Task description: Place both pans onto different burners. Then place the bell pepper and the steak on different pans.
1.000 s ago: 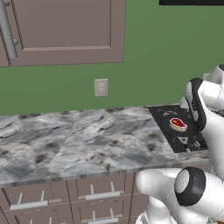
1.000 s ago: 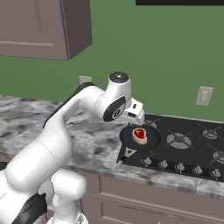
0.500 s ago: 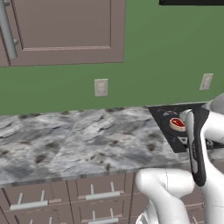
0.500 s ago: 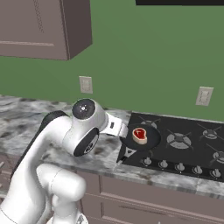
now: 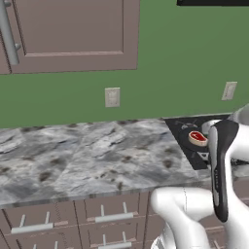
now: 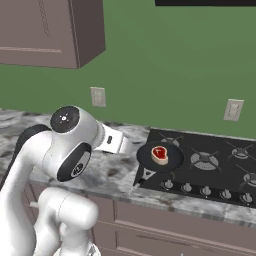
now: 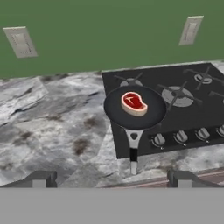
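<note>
In the left base view, I see the steak [image 5: 197,137] lying on a pan [image 5: 193,141] at the near left corner of the cooktop [image 5: 181,131], and the long grey desk [image 5: 82,155] runs away from the cooktop to its left. My white arm stands in front of the cooktop and hides most of it. In the right base view, the same pan [image 6: 160,156] sits on the front left burner of the cooktop [image 6: 220,172], with the steak [image 6: 160,154] in its middle. I think it lies there so the meat has a pan of its own. The pan's handle sticks out past the cooktop's front edge, toward me. The other burners, like the one just right of the pan [image 6: 204,161], have nothing on them. In the hand view, I look down at the cooktop [image 7: 205,113] from above the desk [image 7: 52,127]. The pan [image 7: 114,109] and the steak [image 7: 133,103] are in the middle, and the handle points at me. My end effector [image 7: 112,179] has its two tips spread wide apart, one at each side, with nothing between them. I think one more pan and the bell pepper have yet to go on the cooktop.
</note>
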